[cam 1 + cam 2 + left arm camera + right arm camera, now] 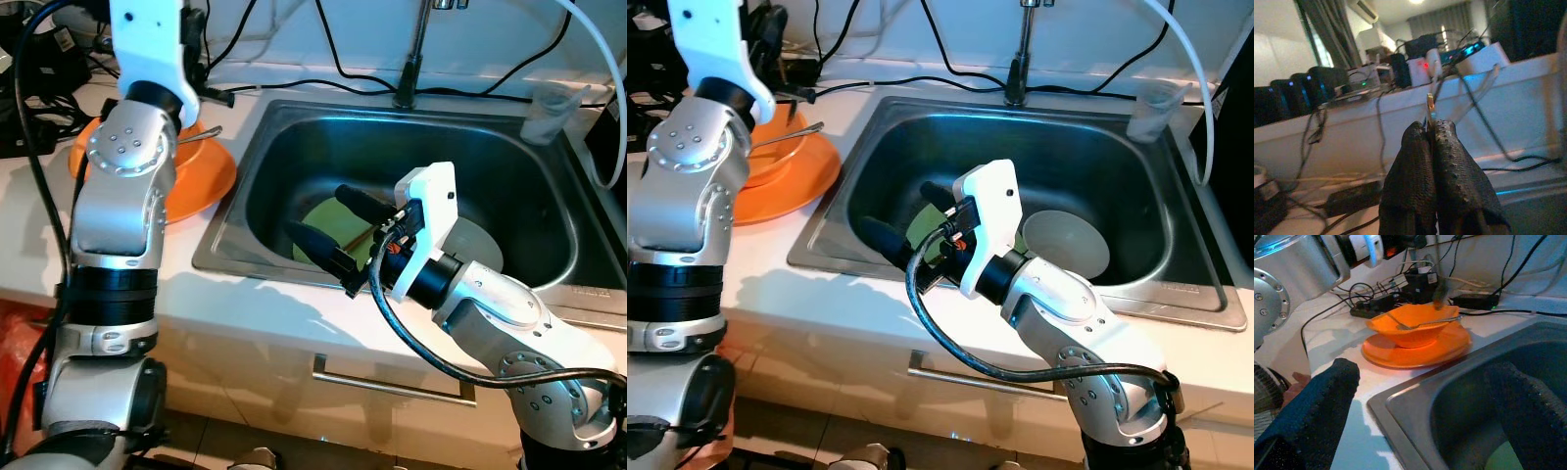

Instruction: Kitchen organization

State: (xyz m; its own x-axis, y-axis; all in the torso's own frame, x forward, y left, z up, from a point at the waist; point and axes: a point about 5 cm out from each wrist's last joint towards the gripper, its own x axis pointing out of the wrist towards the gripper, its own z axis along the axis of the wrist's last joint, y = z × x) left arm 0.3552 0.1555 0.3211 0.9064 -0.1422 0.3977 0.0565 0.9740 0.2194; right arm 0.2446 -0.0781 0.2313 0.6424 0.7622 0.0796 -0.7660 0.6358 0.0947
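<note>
1. Head views: the left arm is raised in front of the orange bowl, hiding most of it. The bowl sits on an orange plate on the white counter, left of the steel sink, with a metal fork lying in it, handle pointing toward the sink. The left gripper's fingertips are cut off at the top edge here.

2. Head views, sink: the right gripper hangs over the sink's near-left part, its two black fingers spread wide and holding nothing. Its white wrist block covers part of a green plate on the sink floor; a grey plate lies beside that. The faucet stands behind the basin, its top cut off. A clear plastic cup stands at the sink's far right corner. Black cables trail along the back wall.

3. Left wrist view: the left gripper has its fingers pressed together on a thin metal piece whose tip sticks out; what it is cannot be told. Chargers and cables behind are blurred.

4. Right wrist view: between the parted fingers the bowl, fork and plate show plainly on the counter.
</note>
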